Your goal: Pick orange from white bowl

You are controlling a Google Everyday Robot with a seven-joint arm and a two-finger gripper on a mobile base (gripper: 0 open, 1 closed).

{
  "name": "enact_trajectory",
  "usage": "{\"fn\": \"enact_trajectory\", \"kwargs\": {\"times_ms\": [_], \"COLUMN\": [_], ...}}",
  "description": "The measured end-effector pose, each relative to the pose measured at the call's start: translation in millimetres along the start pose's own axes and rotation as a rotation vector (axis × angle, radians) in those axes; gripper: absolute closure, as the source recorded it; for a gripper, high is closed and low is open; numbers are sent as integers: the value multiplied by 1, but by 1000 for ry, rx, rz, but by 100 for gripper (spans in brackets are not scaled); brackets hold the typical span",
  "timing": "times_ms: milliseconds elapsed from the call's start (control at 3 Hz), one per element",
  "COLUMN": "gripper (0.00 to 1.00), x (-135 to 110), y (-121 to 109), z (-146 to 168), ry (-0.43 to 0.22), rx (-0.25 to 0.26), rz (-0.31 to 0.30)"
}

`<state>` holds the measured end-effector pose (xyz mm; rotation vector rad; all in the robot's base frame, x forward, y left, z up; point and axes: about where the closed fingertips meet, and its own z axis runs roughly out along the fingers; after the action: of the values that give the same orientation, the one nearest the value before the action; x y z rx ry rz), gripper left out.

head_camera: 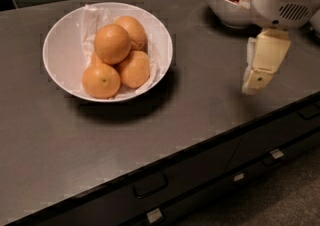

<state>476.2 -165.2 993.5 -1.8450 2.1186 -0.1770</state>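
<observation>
The orange [112, 43] tops the pile in the white bowl [61, 61]. It lies between 9 and 10 o'clock from my gripper [253, 86], which hangs well apart over the worktop [210, 107]. I am not holding it.

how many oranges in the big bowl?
5 in the bowl: top orange, back-right orange, front-right orange, front-left orange, fifth mostly hidden under them. More may hide below. The claw hangs right of the bowl.
</observation>
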Motion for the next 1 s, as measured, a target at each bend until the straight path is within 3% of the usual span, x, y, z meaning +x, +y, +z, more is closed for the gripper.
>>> {"fn": "enact_trajectory", "kwargs": {"times_ms": [333,667,1000], "gripper": [0,0,0], "x": [-54,-58,-85], "y": [-22,-25,-45], "z": [3,3,11], "ry": [-25,-33,-56], "rx": [18,25,26], "rz": [-106,-113,-181]}}
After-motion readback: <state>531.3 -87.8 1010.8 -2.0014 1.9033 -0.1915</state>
